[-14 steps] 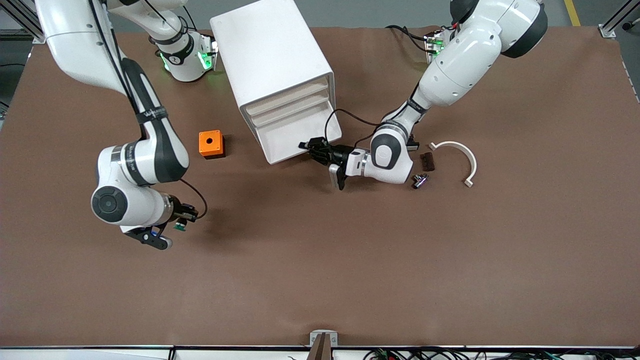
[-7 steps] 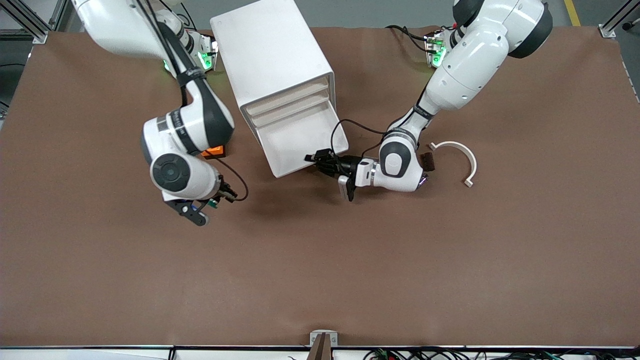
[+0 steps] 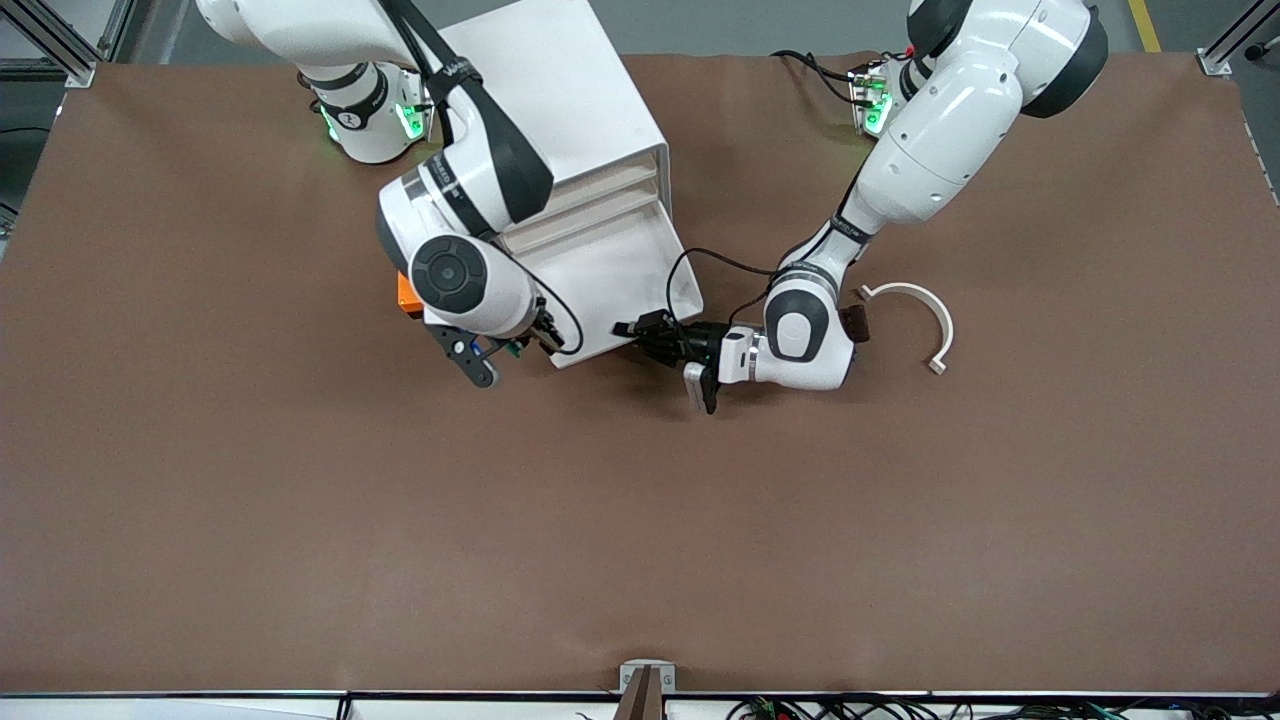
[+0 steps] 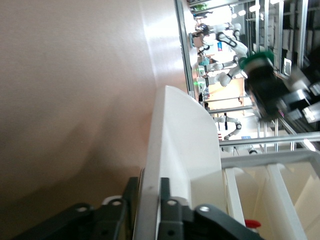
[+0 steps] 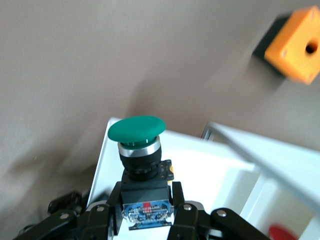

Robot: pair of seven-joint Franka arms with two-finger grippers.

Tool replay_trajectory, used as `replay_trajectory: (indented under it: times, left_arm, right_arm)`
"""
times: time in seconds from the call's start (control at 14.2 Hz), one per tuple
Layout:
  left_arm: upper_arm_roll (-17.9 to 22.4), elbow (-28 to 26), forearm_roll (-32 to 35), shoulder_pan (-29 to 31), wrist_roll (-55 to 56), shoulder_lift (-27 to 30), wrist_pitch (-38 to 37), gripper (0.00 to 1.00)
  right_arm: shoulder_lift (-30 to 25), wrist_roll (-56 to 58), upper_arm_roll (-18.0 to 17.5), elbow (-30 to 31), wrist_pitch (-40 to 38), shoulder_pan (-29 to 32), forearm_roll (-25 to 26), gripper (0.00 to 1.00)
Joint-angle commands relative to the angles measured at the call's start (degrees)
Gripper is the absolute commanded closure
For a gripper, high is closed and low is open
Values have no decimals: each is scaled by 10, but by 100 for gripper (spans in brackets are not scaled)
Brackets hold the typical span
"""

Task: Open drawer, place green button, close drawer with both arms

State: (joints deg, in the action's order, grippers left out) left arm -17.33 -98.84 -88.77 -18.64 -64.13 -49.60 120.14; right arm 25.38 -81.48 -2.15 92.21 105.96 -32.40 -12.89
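**Green-capped button, held at the open drawer**

Item: the button (image 5: 142, 150), green round cap over a black-and-blue body. Clamped by its body between the fingers of the right gripper (image 5: 145, 212), cap pointing away from the wrist. Seen from the front camera as a small green speck (image 3: 512, 347) in the right gripper (image 3: 495, 352). Carried in the air over the front corner of the drawer toward the right arm's end, at about 8 o'clock of the drawer's tray.

Container: the drawer (image 3: 610, 290), shallow and white, third from the top. Pulled well out of the cabinet (image 3: 560, 110), with its tray bottom exposed. Two drawer fronts above it left flush in the cabinet face.

Left gripper (image 3: 645, 338): set at the drawer's front wall (image 4: 150, 175), at about 5 o'clock of the tray. Opening around that wall, with one finger (image 4: 172, 210) inside and the other outside.

Other contents of the table (image 3: 640, 550):
- orange cube (image 5: 295, 47) with a hole, at 9 o'clock of the drawer, mostly hidden under the right arm in the front view (image 3: 403, 297).
- white curved piece (image 3: 925, 312), at 3 o'clock of the left arm's wrist, away from the drawer.
- small dark block (image 3: 856, 322), just beside that curved piece and partly covered by the left arm.
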Motion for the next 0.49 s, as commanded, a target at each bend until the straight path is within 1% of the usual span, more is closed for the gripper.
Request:
replay_trajectory:
  times: [0.0, 0.21, 0.42]
  left_arm:
    - [4, 30, 52, 0, 88, -1, 5, 0]
    - [4, 56, 142, 10, 215, 16, 5, 0]
    - [4, 97, 260, 24, 345, 24, 5, 0]
  right_arm:
    - [-15, -67, 4, 17, 26, -20, -29, 73]
    - [-15, -128, 4, 36, 58, -46, -31, 75]
    - [-18, -158, 4, 64, 93, -62, -36, 76]
